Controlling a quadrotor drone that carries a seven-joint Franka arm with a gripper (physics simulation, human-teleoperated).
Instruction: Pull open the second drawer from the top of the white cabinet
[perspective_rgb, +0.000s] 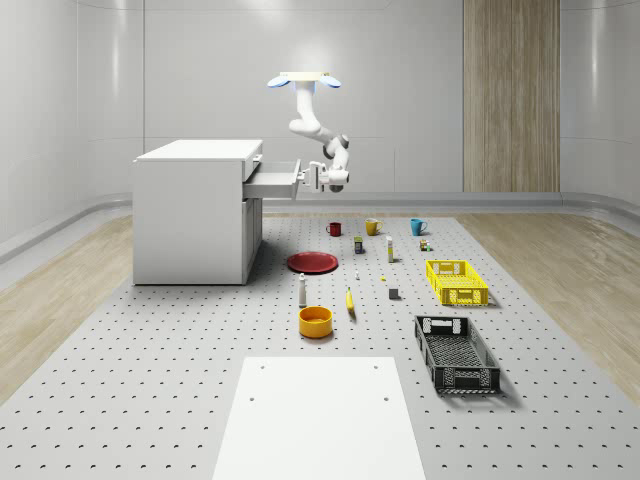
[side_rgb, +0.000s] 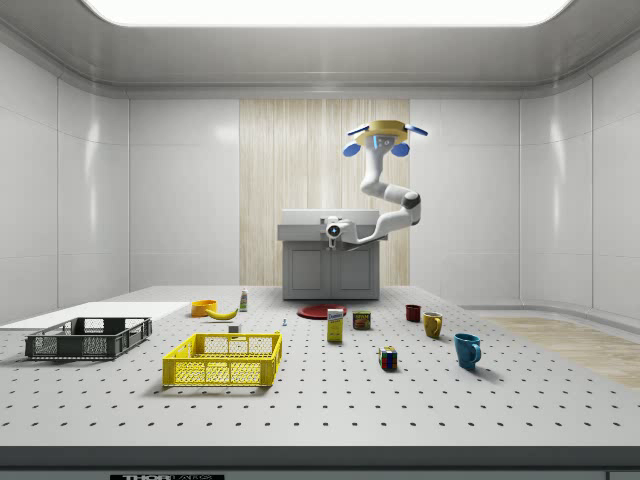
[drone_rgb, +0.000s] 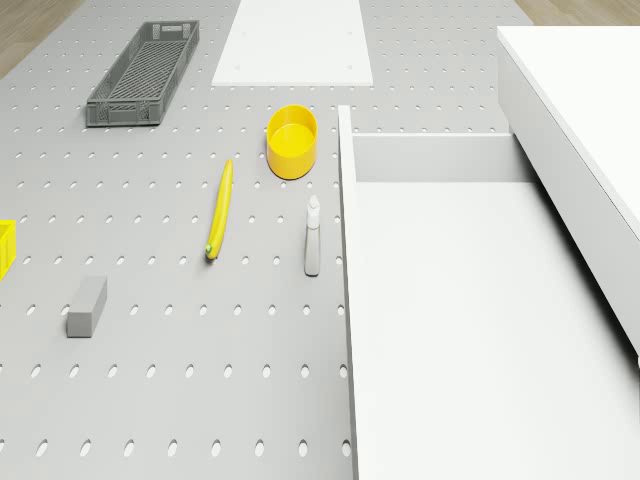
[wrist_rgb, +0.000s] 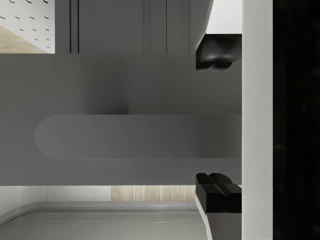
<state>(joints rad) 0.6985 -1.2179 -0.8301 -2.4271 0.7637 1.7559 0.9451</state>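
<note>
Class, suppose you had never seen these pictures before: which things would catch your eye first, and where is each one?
First the drone, hovering in the air beside the white cabinet, its arm bent down so the gripper sits at the front of a pulled-out drawer. Next, the bright yellow crate and the black crate on the perforated floor toward the whole-scene view's right.
</note>
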